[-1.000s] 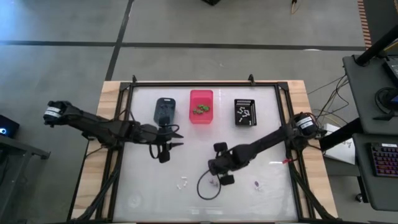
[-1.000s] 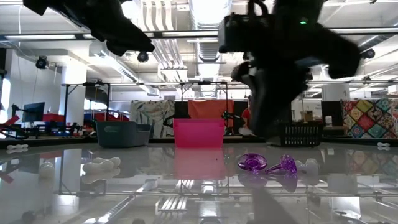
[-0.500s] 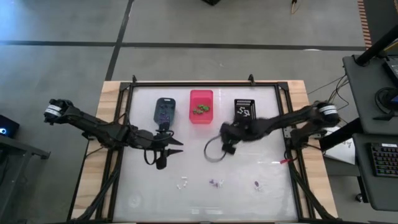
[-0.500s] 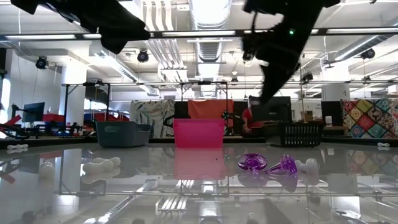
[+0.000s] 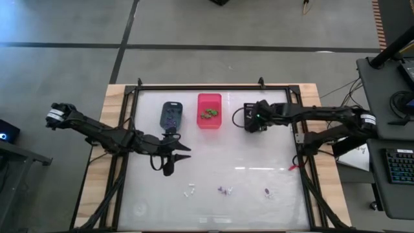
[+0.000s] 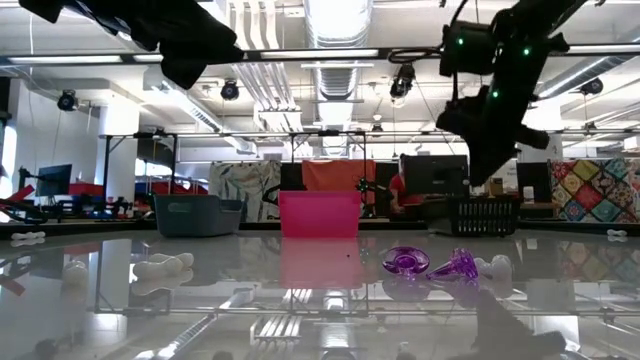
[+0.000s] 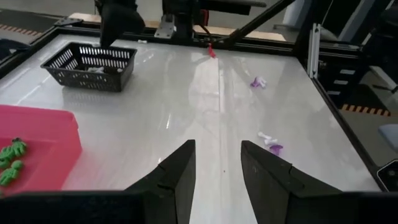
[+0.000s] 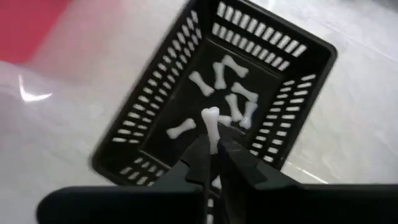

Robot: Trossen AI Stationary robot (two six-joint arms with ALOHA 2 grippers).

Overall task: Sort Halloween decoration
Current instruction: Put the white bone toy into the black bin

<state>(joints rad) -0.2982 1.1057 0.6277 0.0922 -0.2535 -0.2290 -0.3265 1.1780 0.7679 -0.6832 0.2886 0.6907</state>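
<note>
My right gripper [image 8: 211, 148] hangs over the black bin [image 5: 255, 117] and is shut on a small white bone [image 8: 211, 123]. Several white bones [image 8: 231, 93] lie on that bin's floor. My left gripper [image 5: 172, 155] is open above bare table, on the near side of the blue-grey bin [image 5: 171, 115], which holds purple trinkets. Green trinkets [image 5: 208, 114] lie in the pink bin [image 5: 209, 98]. Loose on the table near its near edge lie three white bones [image 5: 189, 192], a purple and white pair [image 5: 225, 191] and a purple trinket [image 5: 266, 191]. My right gripper pinches the white bone by one end [image 8: 212, 138] between its two fingertips. The rest of the bone sticks out past the fingertips [image 8: 198, 152]. The fingers slant down from the table's right side, and the bone is lifted clear above the black bin.
The three bins stand in a row along the far side of the table. The right arm [image 5: 310, 115] reaches in from the right edge, the left arm [image 5: 103, 133] from the left. In the low view the purple trinkets [image 6: 405, 262] and white bones [image 6: 165, 265] lie on the glossy top.
My right gripper has risen from the near middle of the table, by the purple and white trinkets, and swung toward the far right, ending over the black bin with the white bone held in it. My left gripper has stayed open.
</note>
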